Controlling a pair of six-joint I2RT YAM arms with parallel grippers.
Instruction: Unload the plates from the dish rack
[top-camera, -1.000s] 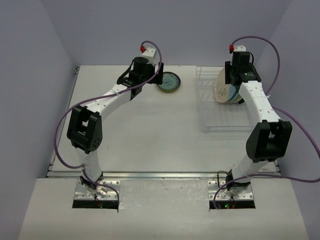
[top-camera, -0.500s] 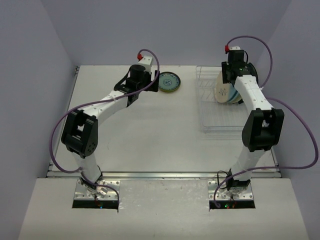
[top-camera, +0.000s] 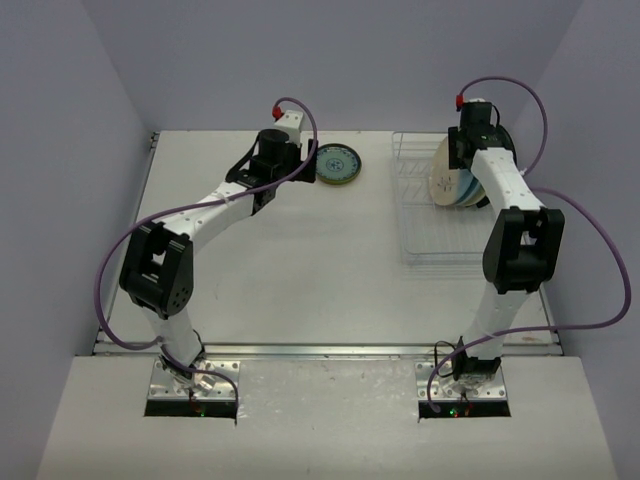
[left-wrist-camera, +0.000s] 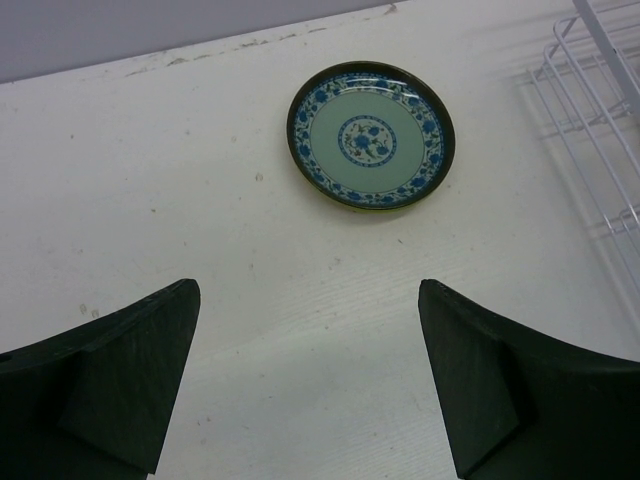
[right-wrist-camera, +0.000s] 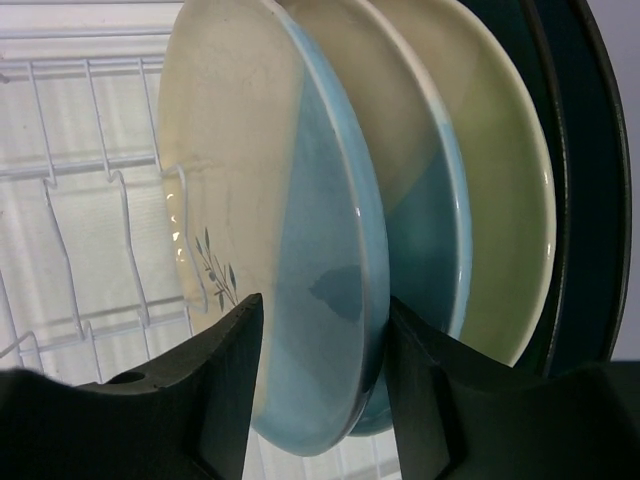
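A small teal-patterned plate (top-camera: 338, 163) (left-wrist-camera: 370, 136) lies flat on the table, at the back. My left gripper (top-camera: 311, 166) (left-wrist-camera: 308, 380) hovers just short of it, open and empty. In the white wire dish rack (top-camera: 440, 250) (right-wrist-camera: 90, 170), several plates stand on edge. From the front these are a cream and light-blue plate (right-wrist-camera: 270, 230) (top-camera: 444, 178), a second like it (right-wrist-camera: 425, 200), a lime-green plate (right-wrist-camera: 500, 200) and a dark-teal plate (right-wrist-camera: 590, 200). My right gripper (top-camera: 462, 168) (right-wrist-camera: 325, 370) is closing, one finger on each side of the front plate's lower rim.
The rack fills the back right of the table, close to the right wall. Its flat grid base extends toward the near side. Purple cables loop off both arms. The rack's corner (left-wrist-camera: 600, 120) shows at the right of the left wrist view.
My left gripper has drawn back to the left, away from the patterned plate, which stays on the table. The right arm has lowered its gripper over the racked plates.
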